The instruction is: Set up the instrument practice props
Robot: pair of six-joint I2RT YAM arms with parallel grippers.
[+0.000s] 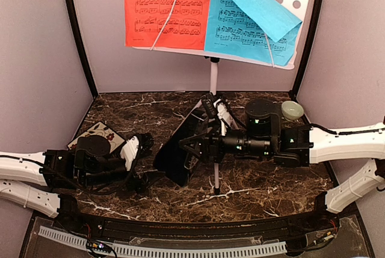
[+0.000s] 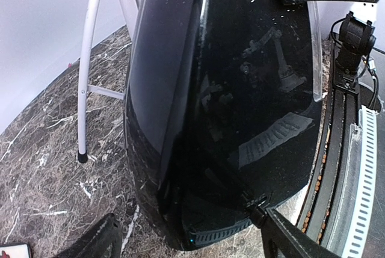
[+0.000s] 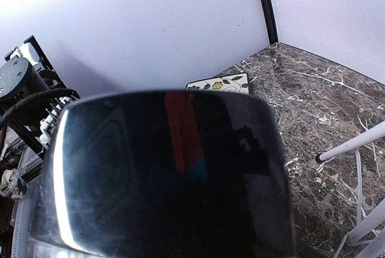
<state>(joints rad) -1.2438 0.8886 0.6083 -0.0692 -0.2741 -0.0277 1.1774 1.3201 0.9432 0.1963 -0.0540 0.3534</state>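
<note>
The single black metronome (image 1: 177, 153) is tilted in the air above mid-table (image 1: 258, 186), long axis slanting, narrow end pointing far, broad base near-left. The right gripper (image 1: 201, 141) is clasping it. The left gripper (image 1: 137, 150) is gaping beside its base. Behind, one stand (image 1: 213, 77) is carrying two sheets: one red sheet (image 1: 162, 11) and one blue sheet (image 1: 240, 29).
</note>
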